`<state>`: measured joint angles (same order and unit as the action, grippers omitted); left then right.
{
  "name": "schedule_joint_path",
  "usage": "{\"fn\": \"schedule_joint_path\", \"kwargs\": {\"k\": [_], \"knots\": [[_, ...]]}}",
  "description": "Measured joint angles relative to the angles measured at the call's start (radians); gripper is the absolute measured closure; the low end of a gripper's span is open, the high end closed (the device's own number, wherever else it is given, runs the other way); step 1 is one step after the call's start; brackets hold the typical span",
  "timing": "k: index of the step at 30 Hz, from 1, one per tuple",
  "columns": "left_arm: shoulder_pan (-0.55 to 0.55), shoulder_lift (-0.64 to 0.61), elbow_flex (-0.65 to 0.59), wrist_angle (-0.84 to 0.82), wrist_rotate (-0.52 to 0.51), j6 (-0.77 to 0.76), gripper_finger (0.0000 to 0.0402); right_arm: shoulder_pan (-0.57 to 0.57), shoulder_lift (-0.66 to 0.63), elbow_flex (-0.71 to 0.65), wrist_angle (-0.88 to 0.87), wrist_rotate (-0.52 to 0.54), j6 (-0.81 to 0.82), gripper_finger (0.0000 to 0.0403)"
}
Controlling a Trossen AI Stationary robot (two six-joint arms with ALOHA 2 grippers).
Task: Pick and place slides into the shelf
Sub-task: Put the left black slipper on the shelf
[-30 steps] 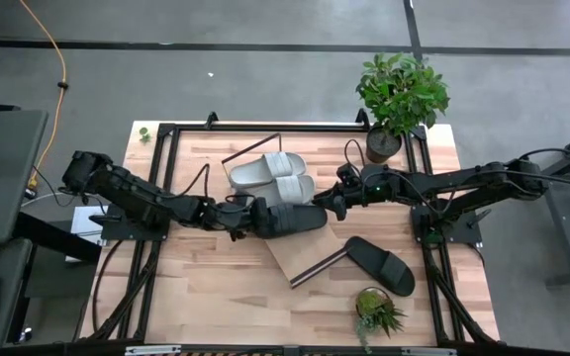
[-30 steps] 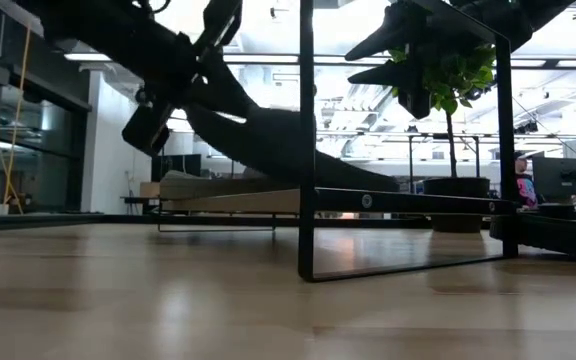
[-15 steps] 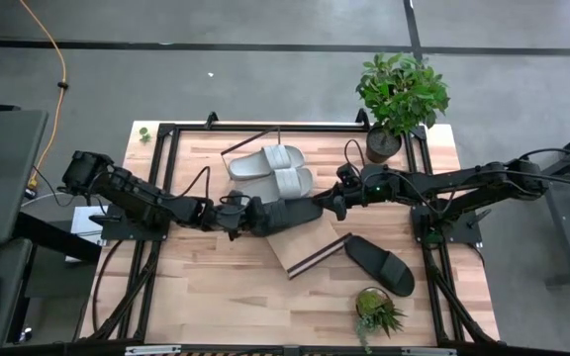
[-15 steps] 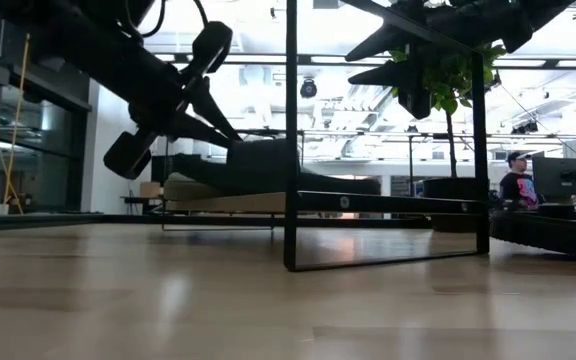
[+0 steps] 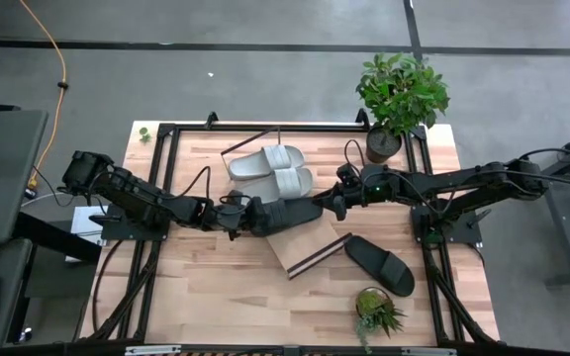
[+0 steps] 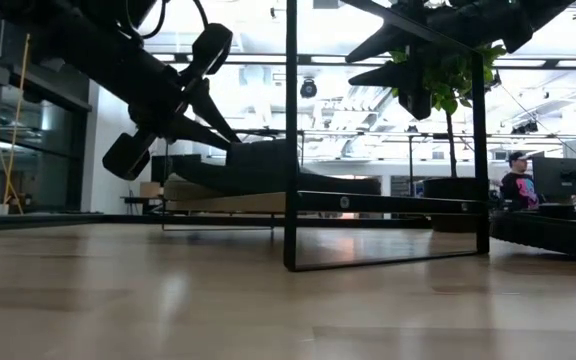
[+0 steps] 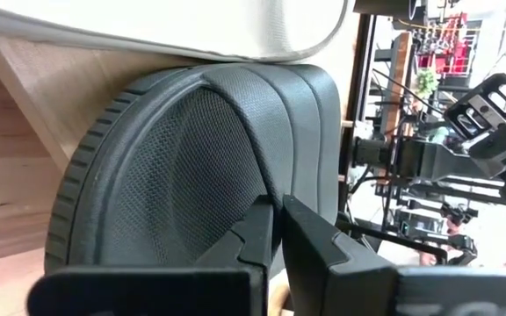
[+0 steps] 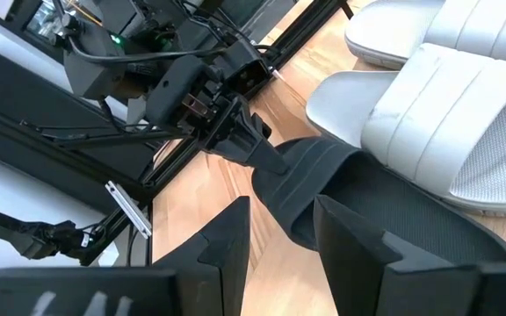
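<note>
One black slide [image 5: 290, 214] [image 7: 191, 149] [image 8: 393, 211] lies sole-down on the light-wood shelf [image 5: 298, 250], which sits slantwise on the table. Just beyond it on the board are two light grey slides [image 5: 268, 162] [image 5: 293, 182]. My left gripper [image 5: 243, 216] [image 7: 277, 211] is shut on the black slide's left end. My right gripper [image 5: 325, 206] [image 8: 279, 219] is open at its right end, both fingers above it. The second black slide [image 5: 379, 265] lies flat on the table, right of the shelf's near end. My left gripper pinches the edge of the black slide's wide strap [image 7: 266, 180] between its two fingers [image 8: 251, 151]. It comes in nearly level from the table's left. The slide sits flat on the shelf board, close against a grey slide. My right gripper: I cannot tell whether its open fingers touch the slide.
A tall potted plant [image 5: 399, 99] stands at the far right corner and a small plant [image 5: 376, 311] at the near right. The shelf's black rod frame [image 6: 290, 150] stands upright near the low camera. A person [image 6: 516, 180] sits in the room beyond.
My left gripper has come down and set the tilted black slide level on the board. The shelf with the grey slides slid a little toward the table's left and far side. For the last half second everything has stayed still.
</note>
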<state>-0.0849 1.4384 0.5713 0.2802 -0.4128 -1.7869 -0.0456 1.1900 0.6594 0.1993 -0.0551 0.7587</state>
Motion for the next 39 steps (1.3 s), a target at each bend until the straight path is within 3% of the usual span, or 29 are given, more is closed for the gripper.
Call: {"fn": "schedule_joint_path", "kwargs": {"k": [5,15,21,34,39], "knots": [[0.000,0.000,0.000,0.000,0.001,0.010,0.0375,0.000,0.000,0.000,0.000,0.000,0.000,0.0284],[0.000,0.000,0.000,-0.004,0.007,0.010,0.0253,0.000,0.000,0.000,0.000,0.000,0.000,0.0284],[0.000,0.000,0.000,-0.050,0.044,0.010,0.0209,0.000,0.000,0.000,0.000,0.000,0.001,0.0284],[0.000,-0.039,0.002,-0.068,0.082,0.065,0.0235,0.000,0.000,0.000,-0.008,-0.001,0.002,0.0284],[0.000,-0.105,0.002,-0.176,0.061,0.097,0.0249,0.000,0.000,0.000,-0.013,-0.006,0.002,0.0284]]}}
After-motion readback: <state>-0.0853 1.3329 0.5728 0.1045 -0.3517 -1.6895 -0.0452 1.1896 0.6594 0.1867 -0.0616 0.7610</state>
